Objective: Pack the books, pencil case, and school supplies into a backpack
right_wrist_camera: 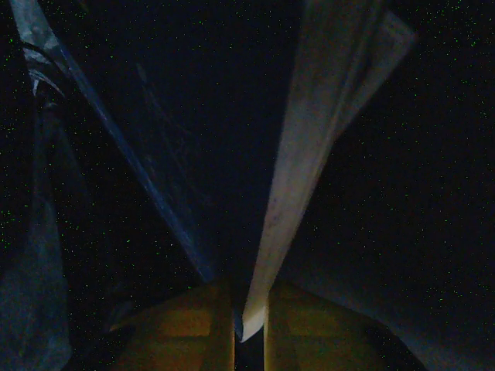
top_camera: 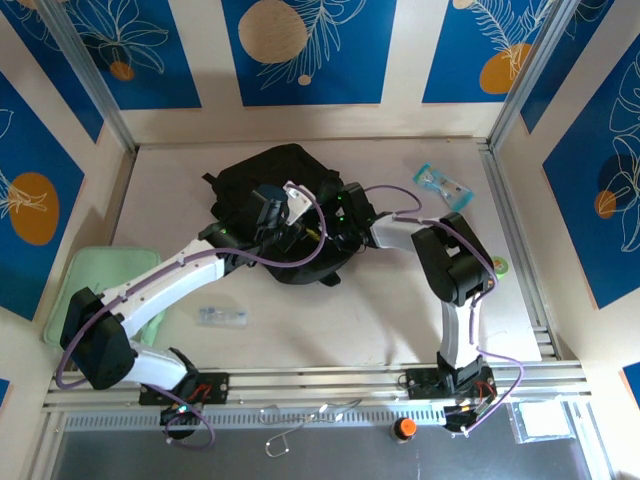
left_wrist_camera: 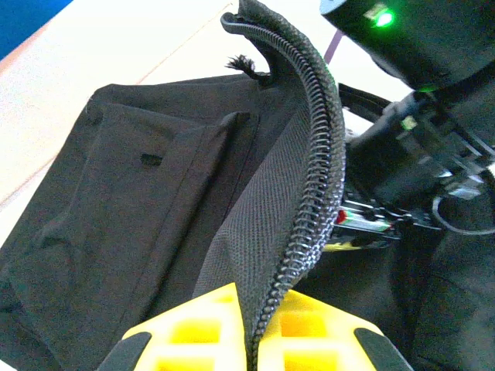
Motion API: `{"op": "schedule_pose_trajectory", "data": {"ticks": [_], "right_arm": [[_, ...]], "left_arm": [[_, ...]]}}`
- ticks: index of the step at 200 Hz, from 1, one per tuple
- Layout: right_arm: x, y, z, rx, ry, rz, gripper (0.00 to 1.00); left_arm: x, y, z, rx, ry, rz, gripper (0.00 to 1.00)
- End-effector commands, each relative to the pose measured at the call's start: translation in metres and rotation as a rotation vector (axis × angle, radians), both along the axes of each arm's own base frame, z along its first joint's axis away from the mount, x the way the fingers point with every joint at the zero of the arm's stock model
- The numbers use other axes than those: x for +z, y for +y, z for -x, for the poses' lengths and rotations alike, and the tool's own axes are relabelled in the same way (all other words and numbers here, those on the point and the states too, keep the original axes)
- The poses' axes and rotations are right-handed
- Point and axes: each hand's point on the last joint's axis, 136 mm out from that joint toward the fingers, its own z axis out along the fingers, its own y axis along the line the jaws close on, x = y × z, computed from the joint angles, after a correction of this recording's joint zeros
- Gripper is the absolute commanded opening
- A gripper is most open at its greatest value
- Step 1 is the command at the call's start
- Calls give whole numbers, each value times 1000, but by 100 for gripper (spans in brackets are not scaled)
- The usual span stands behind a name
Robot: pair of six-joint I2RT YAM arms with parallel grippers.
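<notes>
My left arm point(top_camera: 170, 275) stretches from the near left corner diagonally toward the middle of the worktop point(top_camera: 380, 320), where the black backpack point(top_camera: 265, 170) lies closer to the far edge. The left gripper point(left_wrist_camera: 259, 344) is clamped on the backpack's zipper edge point(left_wrist_camera: 313, 154), holding it upright. My right arm point(top_camera: 455, 265) rises from the near right corner, bends at the elbow and reaches left into the bag's opening. In the dark inside, the right gripper point(right_wrist_camera: 249, 325) is pinched on the thin pale edge of a book point(right_wrist_camera: 309, 154). A mint green case point(top_camera: 95, 285) sits at the left edge. A teal packet point(top_camera: 440, 187) lies near the far right corner. Blue panels point(top_camera: 300, 50) with white leaf drawings line the cream walls.
</notes>
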Motion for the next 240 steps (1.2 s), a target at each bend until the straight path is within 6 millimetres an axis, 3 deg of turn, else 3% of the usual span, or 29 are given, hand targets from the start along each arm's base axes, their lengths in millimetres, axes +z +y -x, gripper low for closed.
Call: {"op": "schedule_pose_trajectory", "data": {"ticks": [1, 39, 96, 114, 151, 184, 214, 240], "right_arm": [[4, 15, -7, 22, 8, -27, 15], [17, 10, -5, 37, -29, -25, 28], [63, -43, 47, 34, -181, 20, 50], [60, -71, 65, 6, -197, 108, 53], [43, -151, 91, -143, -158, 288, 54], [49, -203, 104, -268, -176, 400, 59], [64, -223, 109, -317, -209, 428, 63], [76, -225, 110, -310, -236, 432, 66]], "left_arm": [[17, -10, -2, -19, -31, 87, 0], [15, -14, -3, -21, -21, 100, 0], [-3, -34, -2, -57, 65, 169, 0], [-10, -45, -5, -69, 109, 200, 0], [-27, -79, -9, -113, 247, 265, 0], [-49, -108, -23, -88, 389, 317, 0], [-65, -115, -34, -30, 459, 299, 34], [-52, -99, -34, 51, 446, 301, 65]]}}
